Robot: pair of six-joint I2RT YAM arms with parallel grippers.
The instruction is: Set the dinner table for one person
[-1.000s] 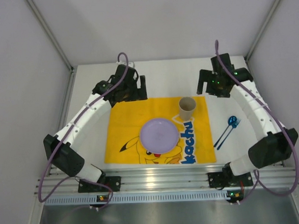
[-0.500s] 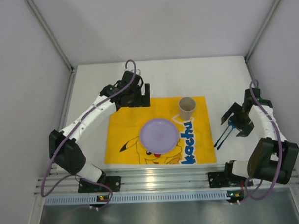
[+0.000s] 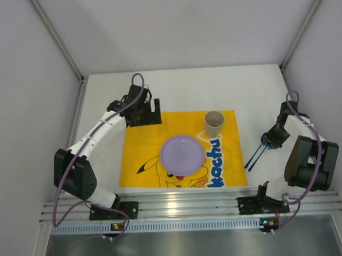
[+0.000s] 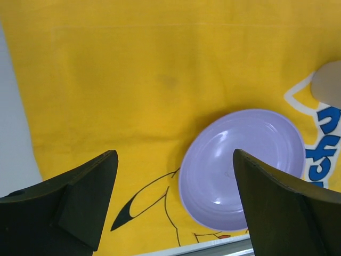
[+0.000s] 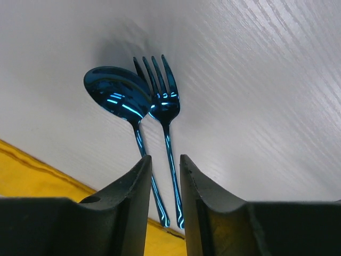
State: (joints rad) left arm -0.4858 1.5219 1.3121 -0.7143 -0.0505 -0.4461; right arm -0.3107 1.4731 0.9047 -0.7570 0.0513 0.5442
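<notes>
Dinner table (image 3: 186,85), large white matte rectangle, fills the cell; its yellow cartoon cloth mat (image 3: 142,136) bears a round lilac plate (image 3: 182,154); at 3 o'clock lie a blue metal fork (image 5: 164,106) and spoon (image 5: 117,96); right gripper (image 5: 165,160) nearly closed over their handles, grip untellable; left gripper (image 4: 175,153) spread at 10 o'clock; cutlery step, probably; next needs a sure pinch.

Left wrist view: frame edge is cropping the cup (image 4: 330,80) to a blurred sliver; a finger (image 4: 277,213) of the left gripper (image 4: 175,160) is covering part of the plate (image 4: 234,160) rim. Top view: right gripper (image 3: 271,138) is partly masking the heads of the blue cutlery (image 3: 254,157) by the right edge of the dinner table (image 3: 214,87).
</notes>
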